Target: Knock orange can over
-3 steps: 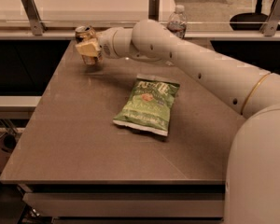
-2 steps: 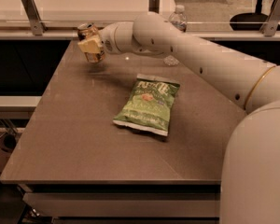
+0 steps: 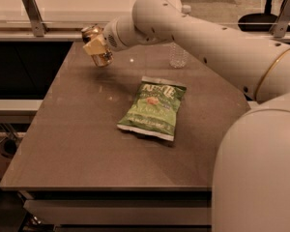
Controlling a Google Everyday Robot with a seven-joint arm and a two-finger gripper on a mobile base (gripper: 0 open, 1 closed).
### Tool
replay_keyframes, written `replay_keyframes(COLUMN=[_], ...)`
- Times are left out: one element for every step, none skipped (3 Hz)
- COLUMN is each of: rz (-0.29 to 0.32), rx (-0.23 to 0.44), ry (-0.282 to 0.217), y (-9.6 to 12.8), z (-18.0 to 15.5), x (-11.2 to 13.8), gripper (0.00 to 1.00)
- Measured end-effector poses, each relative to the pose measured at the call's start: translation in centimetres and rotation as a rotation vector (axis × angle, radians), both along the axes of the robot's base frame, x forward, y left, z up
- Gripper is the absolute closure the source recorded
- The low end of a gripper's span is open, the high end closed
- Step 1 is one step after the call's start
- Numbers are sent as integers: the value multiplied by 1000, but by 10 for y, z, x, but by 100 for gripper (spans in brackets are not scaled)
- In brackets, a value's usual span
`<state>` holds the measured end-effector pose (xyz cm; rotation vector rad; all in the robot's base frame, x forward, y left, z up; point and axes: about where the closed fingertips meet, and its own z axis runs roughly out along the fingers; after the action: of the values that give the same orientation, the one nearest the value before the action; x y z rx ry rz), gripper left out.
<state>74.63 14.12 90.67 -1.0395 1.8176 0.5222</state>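
Grey-brown rectangular tabletop, spanned from 3 o'clock by the white robot arm, bears a green crinkled chip bag at centre, a clear plastic water bottle at 1 o'clock, and the small orange-bronze metal can, tilted at 11 o'clock in the gripper, which is shut on it.

The orange can, tilted in the cream, matt-plastic jaws at the far left of the worktop, is shiny bronze metal. Right of the jaws stands a clear plastic water bottle. Nearer than them, a glossy, crinkled green crisp bag lies on the worktop's smooth, faintly sheened surface.
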Motion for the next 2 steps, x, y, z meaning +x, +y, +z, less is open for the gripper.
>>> replay_keyframes(rz=[-10,-29], rx=[-102,-219], ry=[41,75], y=[-1,-1], z=[-3,-8], x=[-7,-7], gripper=[100,100])
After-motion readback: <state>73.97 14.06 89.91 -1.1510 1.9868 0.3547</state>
